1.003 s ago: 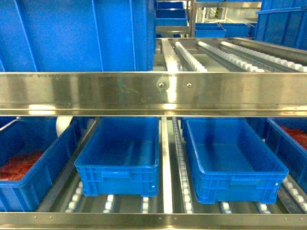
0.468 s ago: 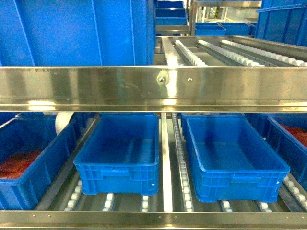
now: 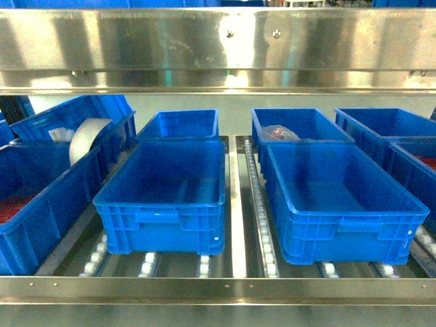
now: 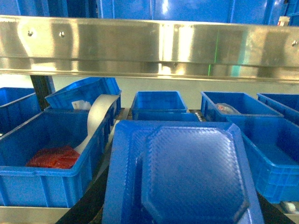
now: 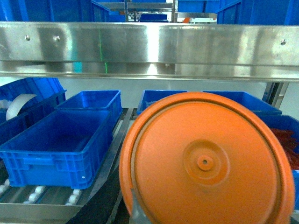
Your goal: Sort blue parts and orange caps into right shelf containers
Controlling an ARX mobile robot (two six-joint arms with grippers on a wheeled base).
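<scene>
Biggest things first: the shelf's steel rail point(image 3: 218, 41) runs across the top of the head view, and under it sit two empty blue bins point(image 3: 163, 194) side by side on the rollers, long axis running front to back, open side up. The right-hand bin point(image 3: 340, 201) looks like one target.

In the left wrist view a blue part point(image 4: 187, 172) fills the lower frame, flat octagonal face toward the camera. In the right wrist view an orange cap point(image 5: 205, 161) does the same, disc face-on with its centre nub pointing at the lens. Both seem held up in front of the shelf, and the jaws are most likely gripping them.

My take: go in under that rail, keep each piece low, and only let go once it's well over a bin's rim — not the roller gap between them.
</scene>
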